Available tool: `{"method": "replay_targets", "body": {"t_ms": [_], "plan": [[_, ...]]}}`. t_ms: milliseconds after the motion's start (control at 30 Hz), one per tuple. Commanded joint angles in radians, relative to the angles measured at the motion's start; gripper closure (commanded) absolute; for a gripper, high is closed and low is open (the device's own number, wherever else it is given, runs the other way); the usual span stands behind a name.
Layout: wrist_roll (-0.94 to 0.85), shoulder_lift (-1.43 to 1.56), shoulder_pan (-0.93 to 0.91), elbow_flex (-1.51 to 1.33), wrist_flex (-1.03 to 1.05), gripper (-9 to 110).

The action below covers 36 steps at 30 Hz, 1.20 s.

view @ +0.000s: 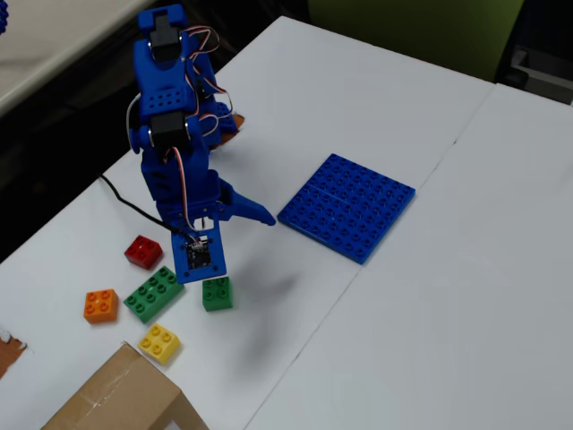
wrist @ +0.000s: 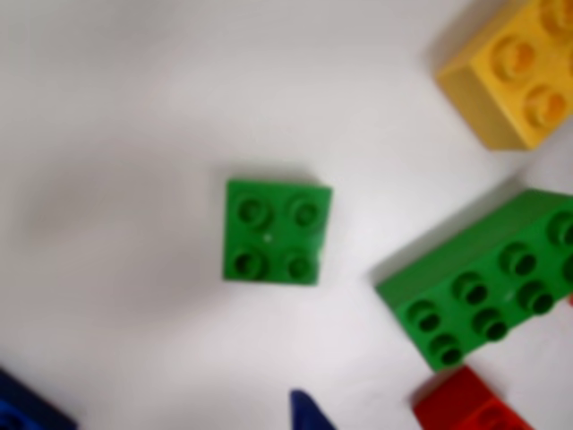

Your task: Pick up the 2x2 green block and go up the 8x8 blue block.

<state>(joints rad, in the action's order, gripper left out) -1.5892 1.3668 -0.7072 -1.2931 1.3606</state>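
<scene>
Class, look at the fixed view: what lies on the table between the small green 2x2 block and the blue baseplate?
Nothing: in the fixed view only bare white table separates the 2x2 green block from the 8x8 blue block.

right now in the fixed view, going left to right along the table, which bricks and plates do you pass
orange brick → red brick → long green brick → 2x2 green block → 8x8 blue block; the yellow brick overlaps the long green one in the order, so it is left out.

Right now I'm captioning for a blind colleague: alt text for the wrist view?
A small green 2x2 block sits alone, centred on a white table. A longer green brick lies right, a yellow brick top right, a red brick below.
</scene>
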Motion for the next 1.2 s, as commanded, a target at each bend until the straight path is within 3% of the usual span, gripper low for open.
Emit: {"method": "replay_targets", "body": {"t_ms": [0, 667, 1167], "plan": [[-0.058, -0.025, -0.021, 0.100, -0.014, 53], [-0.178, -0.307, -0.074, 0.296, -0.110, 59], [-0.179, -0.347, -0.075, 0.296, -0.114, 71]]}}
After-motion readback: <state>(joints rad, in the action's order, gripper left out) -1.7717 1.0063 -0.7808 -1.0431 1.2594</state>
